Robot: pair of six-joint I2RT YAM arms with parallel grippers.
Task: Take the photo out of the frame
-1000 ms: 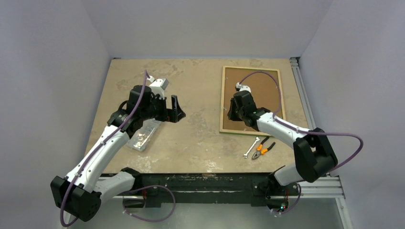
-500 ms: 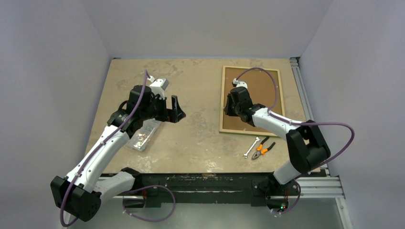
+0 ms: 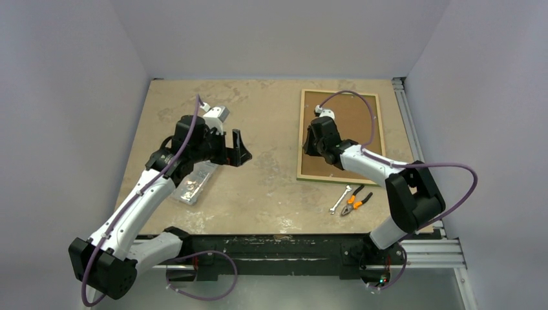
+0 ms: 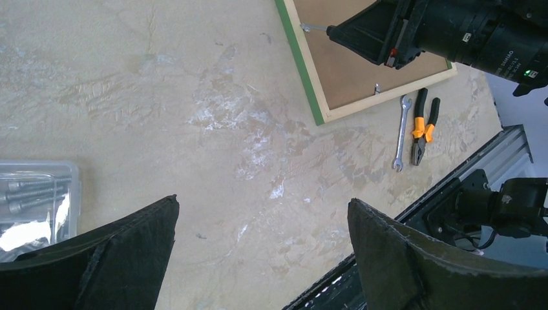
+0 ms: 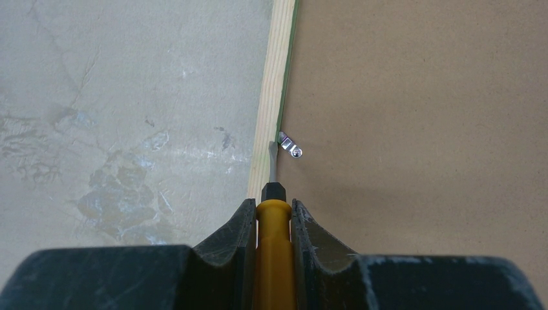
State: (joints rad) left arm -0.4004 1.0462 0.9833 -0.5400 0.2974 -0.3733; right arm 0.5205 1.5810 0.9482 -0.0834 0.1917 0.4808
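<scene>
Thin green-bordered rectangular frame [image 3: 301, 139] face-down, upper right on desk [image 3: 271, 129]; brown-backed photo [image 3: 363, 126] not out yet. Right gripper [image 5: 274, 213] jaws clamped on yellow-handled screwdriver [image 5: 275, 258], tip at silver metal clip [image 5: 289, 148]. Left gripper [image 4: 263, 203] jaws wide apart.

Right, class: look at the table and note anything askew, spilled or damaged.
Nothing stands out. The frame lies flat, back up, with no visible damage; the wrench and pliers lie beside it; nothing has spilled from the clear box.
</scene>
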